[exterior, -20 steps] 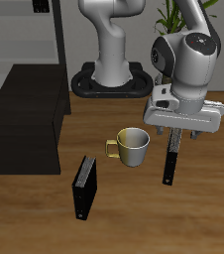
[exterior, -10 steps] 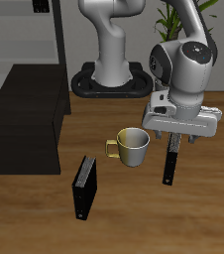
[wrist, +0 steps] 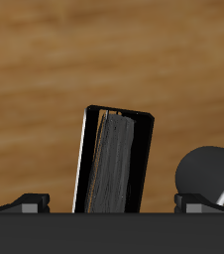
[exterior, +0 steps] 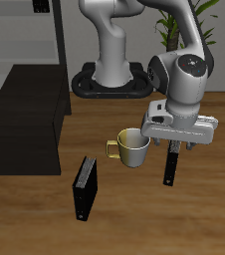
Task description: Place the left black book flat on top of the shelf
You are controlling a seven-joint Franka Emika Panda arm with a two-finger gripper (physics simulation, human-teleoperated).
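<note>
The left black book [exterior: 170, 167] stands upright on the wooden table, slim and tall, beside the mug. My gripper [exterior: 172, 143] hangs right above its top edge, open and empty. In the wrist view the book [wrist: 114, 164] shows edge-on with its pages visible, centred between my two fingertips [wrist: 30, 202], which are spread wide on either side of it and do not touch it. The shelf [exterior: 27, 120] is the large matte black box with a flat top, standing far across the table from the book.
A cream mug [exterior: 132, 146] with a yellow handle stands close beside the book and shows in the wrist view [wrist: 208, 177]. A thicker black book [exterior: 86, 187] stands nearer the table's front edge. Grey open-frame shelving [exterior: 25, 40] stands behind the black box.
My gripper has come down closer to the top of the left black book and shifted slightly toward the mug. The book, mug and other objects have not moved.
</note>
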